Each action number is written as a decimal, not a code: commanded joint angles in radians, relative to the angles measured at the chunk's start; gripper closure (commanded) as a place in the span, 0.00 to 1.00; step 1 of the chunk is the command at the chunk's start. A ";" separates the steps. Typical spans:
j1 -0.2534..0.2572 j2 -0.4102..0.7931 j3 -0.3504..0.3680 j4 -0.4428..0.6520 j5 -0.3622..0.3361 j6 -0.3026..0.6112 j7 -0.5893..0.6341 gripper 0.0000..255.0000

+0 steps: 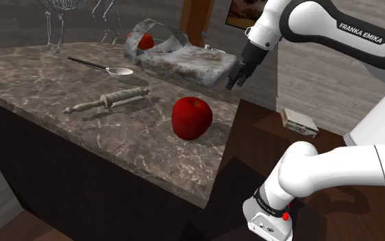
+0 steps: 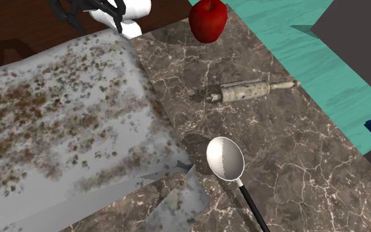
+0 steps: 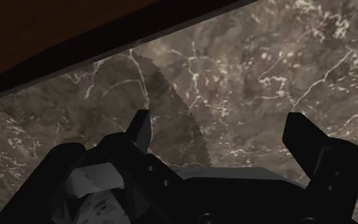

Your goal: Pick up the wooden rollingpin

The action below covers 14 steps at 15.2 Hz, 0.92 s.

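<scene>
Countertop point(image 1: 139, 140) of dark brown marble with pale veins runs across the shoulder view. On it lies a pale grey, speckled rolling pin point(image 1: 109, 100) with slim handles, flat on the surface. A glossy red apple point(image 1: 191, 118) sits near it toward the view's right, not touching. Beyond the rolling pin rests a silver-bowled spoon point(image 1: 106, 67) with a thin dark handle. Farther back stands a large grey tray point(image 1: 184, 63) blotched with brown. The all-black two-finger gripper point(image 1: 233, 81) hangs above the countertop's edge, just beside the tray's right end and well apart from the rolling pin. In the second exterior view, the rolling pin point(image 2: 246, 90) lies between the apple point(image 2: 207, 20) and the spoon point(image 2: 225, 158), clear of both, while the blotched tray point(image 2: 58, 125) spreads over the view's left. A teal floor point(image 2: 296, 46) shows past the countertop. In the wrist view, the gripper point(image 3: 222, 137) points down at bare marble point(image 3: 266, 63). Its two black fingers point(image 3: 139, 130) stand wide apart with nothing between them.
</scene>
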 commanded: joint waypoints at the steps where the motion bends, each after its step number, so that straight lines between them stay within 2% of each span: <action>1: 0.000 0.000 0.000 0.000 0.000 0.000 0.000 0.00; 7: -0.037 0.005 0.186 0.003 0.108 -0.003 0.347 0.00; 14: -0.105 0.117 0.405 0.108 0.208 0.015 0.752 0.00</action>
